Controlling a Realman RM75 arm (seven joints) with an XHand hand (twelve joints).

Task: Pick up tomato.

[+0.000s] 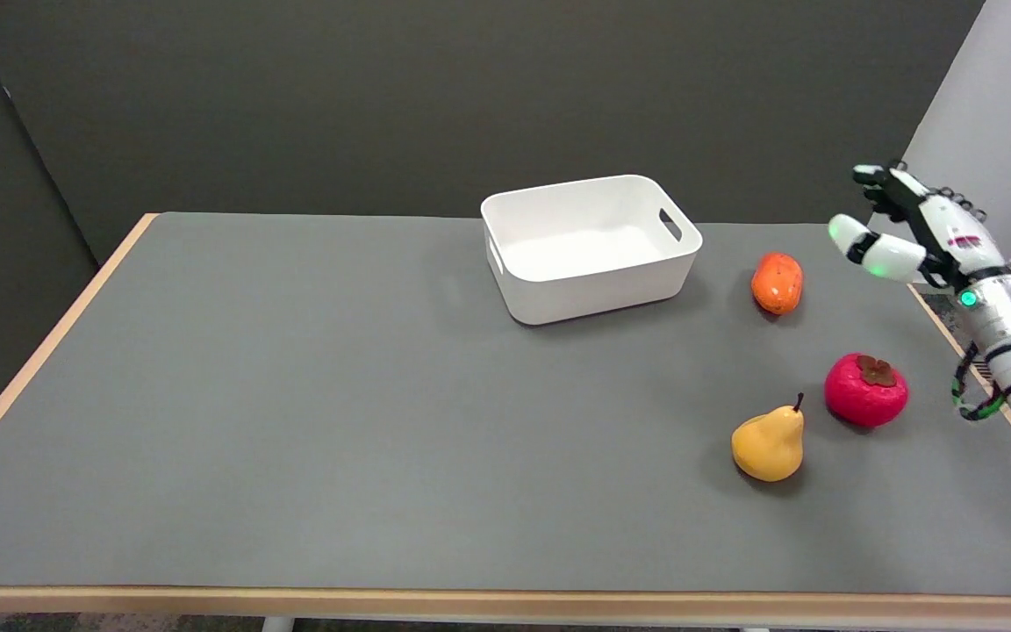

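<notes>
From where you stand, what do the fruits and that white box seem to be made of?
The tomato, pear and orange fruit look like moulded plastic: even colour, glossy highlights. The white bin seems smooth, matte-to-satin plastic, with thin walls and cut-out handles. The look alone cannot confirm it.

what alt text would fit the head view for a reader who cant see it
The robot's right hand hangs open in the air at the right edge of a grey table, holding nothing. Near it lie an orange tomato, a red persimmon and a yellow pear, with an empty white bin further back.
</notes>
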